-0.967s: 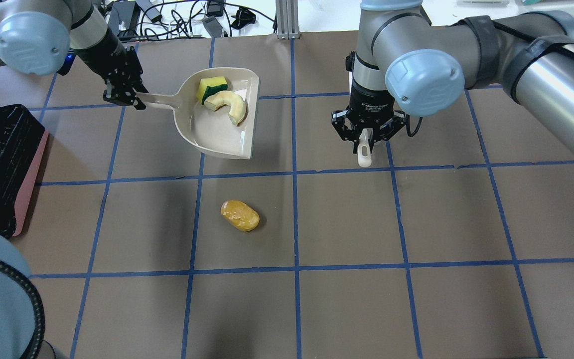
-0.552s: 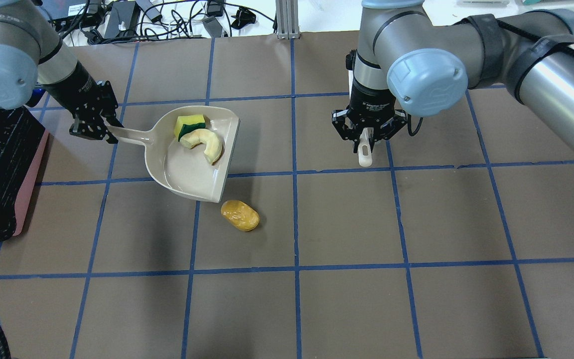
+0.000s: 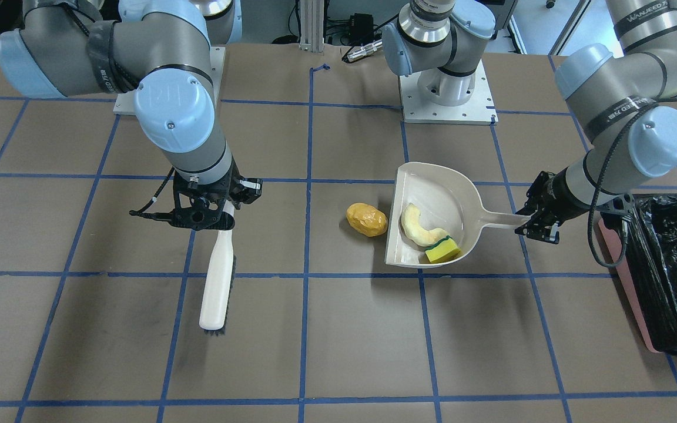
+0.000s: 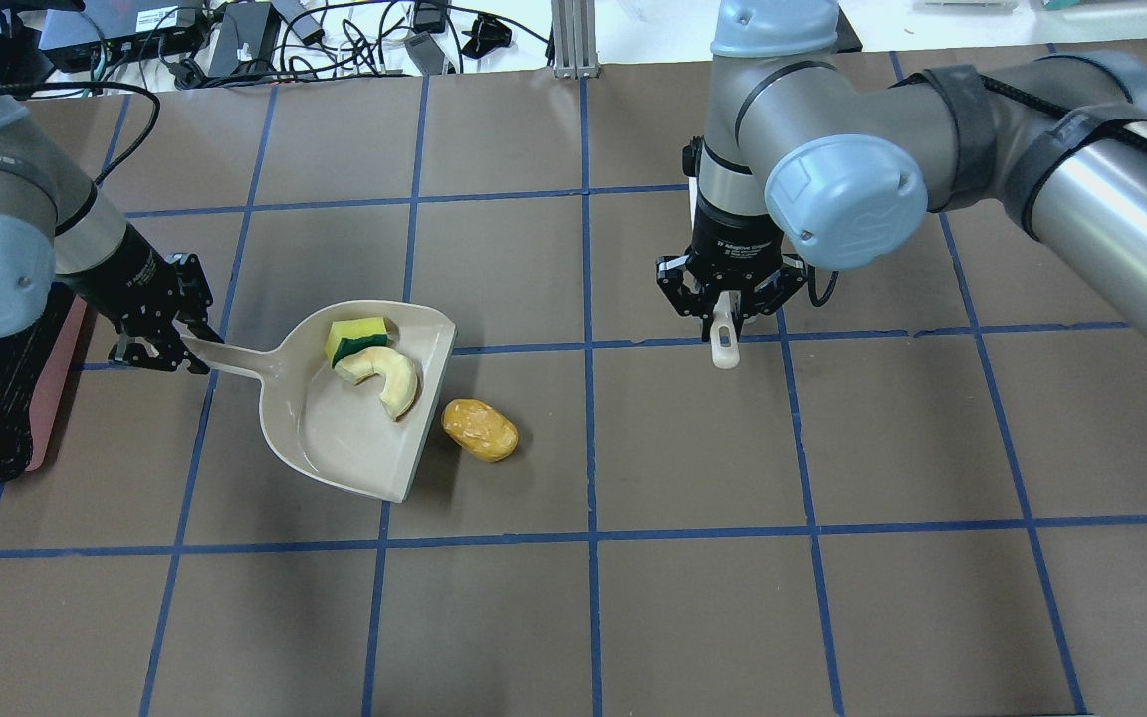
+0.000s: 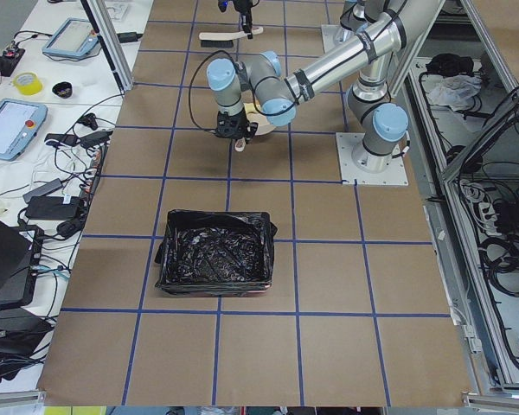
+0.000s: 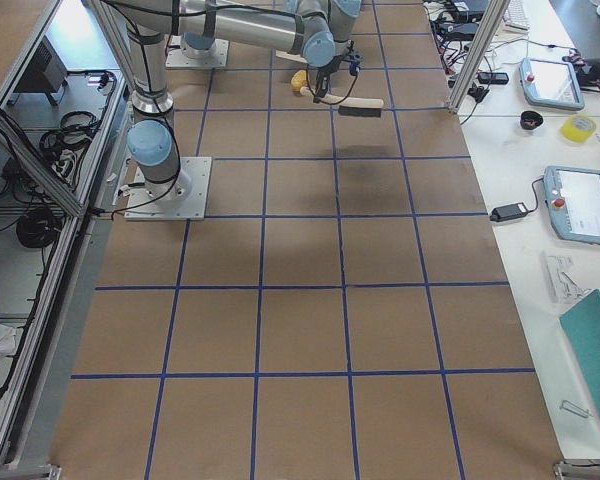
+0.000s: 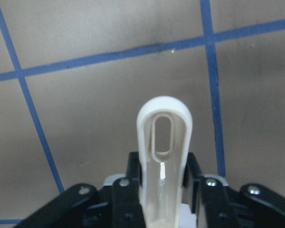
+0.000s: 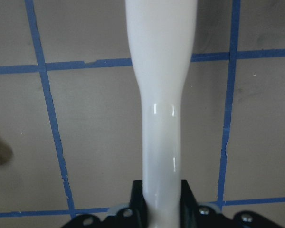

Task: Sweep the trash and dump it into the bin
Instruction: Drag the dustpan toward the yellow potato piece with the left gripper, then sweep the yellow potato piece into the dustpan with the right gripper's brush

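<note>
Right, the left end effector (image 4: 180,349) is clamped on the dustpan (image 4: 354,448) handle, the potato-like lump (image 4: 479,430) just past its lip. The right end effector (image 4: 724,317), clamped on the hand brush (image 3: 216,276), should sweep low, pan pressed flat to the desk (image 4: 832,597).

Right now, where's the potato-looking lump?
In the overhead view the potato-like lump lies on the table left of centre, just outside the open edge of the dustpan, on its right.

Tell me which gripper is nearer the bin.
Left. The left gripper, holding the dustpan by its handle, is just beside the bin. The right gripper, holding the brush, is far across the table.
</note>
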Tool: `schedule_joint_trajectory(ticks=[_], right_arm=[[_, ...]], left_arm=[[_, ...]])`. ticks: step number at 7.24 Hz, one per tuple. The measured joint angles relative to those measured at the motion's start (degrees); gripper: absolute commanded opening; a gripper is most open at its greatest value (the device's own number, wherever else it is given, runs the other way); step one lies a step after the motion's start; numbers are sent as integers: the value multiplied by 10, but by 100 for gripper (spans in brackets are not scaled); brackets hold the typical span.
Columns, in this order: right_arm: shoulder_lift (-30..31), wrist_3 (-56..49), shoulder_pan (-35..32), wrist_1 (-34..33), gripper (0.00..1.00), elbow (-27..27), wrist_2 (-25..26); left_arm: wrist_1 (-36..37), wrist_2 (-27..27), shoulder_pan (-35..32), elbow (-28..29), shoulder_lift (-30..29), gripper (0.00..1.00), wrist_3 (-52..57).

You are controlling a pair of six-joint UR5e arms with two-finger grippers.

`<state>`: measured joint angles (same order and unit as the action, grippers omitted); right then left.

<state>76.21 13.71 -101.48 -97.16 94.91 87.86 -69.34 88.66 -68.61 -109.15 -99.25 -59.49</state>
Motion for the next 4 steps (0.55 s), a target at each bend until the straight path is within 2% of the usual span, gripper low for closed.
schedule_joint_trajectory(ticks=[2,4], right_arm=[[-4,29,-37,-4,0,8,-1],[-6,70,-81,-6,0,30,-29]], left_arm=[[130,0,22,-78,6,0,-19],[179,0,19,-99,15,0,-61]])
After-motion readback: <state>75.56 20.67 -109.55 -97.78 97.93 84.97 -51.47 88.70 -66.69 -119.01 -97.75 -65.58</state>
